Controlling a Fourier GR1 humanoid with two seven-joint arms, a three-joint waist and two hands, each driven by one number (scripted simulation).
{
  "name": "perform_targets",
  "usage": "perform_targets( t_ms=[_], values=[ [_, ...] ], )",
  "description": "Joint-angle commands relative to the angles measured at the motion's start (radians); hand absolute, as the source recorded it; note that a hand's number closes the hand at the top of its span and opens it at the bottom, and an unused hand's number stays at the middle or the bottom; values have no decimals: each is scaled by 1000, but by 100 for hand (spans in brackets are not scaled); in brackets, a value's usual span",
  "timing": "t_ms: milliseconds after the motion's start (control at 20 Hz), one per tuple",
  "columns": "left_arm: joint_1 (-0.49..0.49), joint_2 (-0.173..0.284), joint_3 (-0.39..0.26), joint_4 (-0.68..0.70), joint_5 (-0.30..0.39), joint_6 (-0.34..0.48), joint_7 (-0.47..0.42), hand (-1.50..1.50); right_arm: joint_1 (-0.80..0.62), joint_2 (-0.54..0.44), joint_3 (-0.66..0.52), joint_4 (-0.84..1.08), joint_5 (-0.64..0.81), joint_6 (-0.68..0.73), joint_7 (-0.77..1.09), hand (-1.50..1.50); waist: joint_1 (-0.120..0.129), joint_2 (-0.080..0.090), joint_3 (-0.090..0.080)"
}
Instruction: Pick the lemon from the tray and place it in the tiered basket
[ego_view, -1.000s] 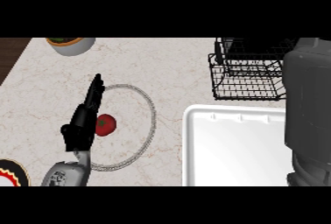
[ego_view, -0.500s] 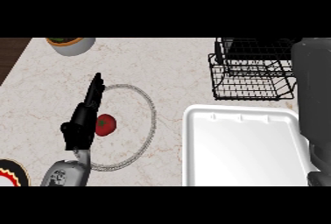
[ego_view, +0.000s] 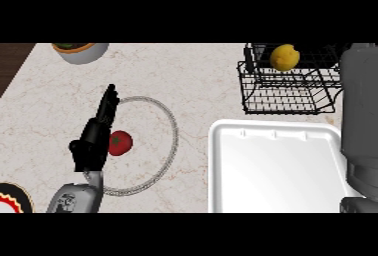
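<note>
1. One lemon (ego_view: 284, 57) sits in the black wire basket (ego_view: 284, 95) at the counter's far right.
2. White tray (ego_view: 277, 170) lies just in front of the basket.
3. Right arm shows at the right edge; its hand is hidden, so I cannot tell its state.
4. Left hand (ego_view: 94, 137) rests with fingers straight over a clear plate (ego_view: 166, 145), beside a tomato (ego_view: 119, 142).

Kitchen, marble counter (ego_view: 192, 85), wire tiered basket (ego_view: 284, 92), white tray (ego_view: 277, 172), tomato (ego_view: 119, 142)

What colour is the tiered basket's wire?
Black: the tiered basket is black wire, seen in the head view.
</note>
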Motion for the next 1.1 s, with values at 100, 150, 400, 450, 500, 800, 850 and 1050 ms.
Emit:
perform_targets(
  t_ms=[100, 150, 400, 450, 500, 800, 850, 1050],
  values=[
    [3, -13, -13, -16, -8, 5, 12, 0, -5, -27, -126, -70, -85, -160, -2, -150, -6, -3, 0],
    [42, -38, -40, -32, -27, 28, -7, 0, 22, -49, -140, -77, -88, -174, -13, -150, -5, -4, 0],
    [6, 12, 33, -8, 20, -8, 19, 0, 133, -93, -239, -255, -167, -119, 69, -150, -31, -9, 0],
    [39, 3, -2, -74, -20, 20, 49, 0, 147, -129, -293, -278, -198, -95, 80, -150, -35, -15, 1],
    [-4, 1, 27, -2, -6, 18, 17, 0, 189, -140, -324, -290, -250, -75, 42, -150, -38, -8, 0],
    [56, 39, 54, -2, 30, -28, -35, 0, 395, -173, -521, -540, -480, 82, 37, -150, -49, -13, 0],
    [46, -13, -2, -45, -15, 19, 12, 0, 433, -205, -580, -499, -533, 95, -14, -150, -41, -11, 1],
    [94, 17, 19, -70, 21, -22, 8, 0, 556, -258, -760, -549, -733, 243, -23, -150, -42, -13, 1]
  ],
)
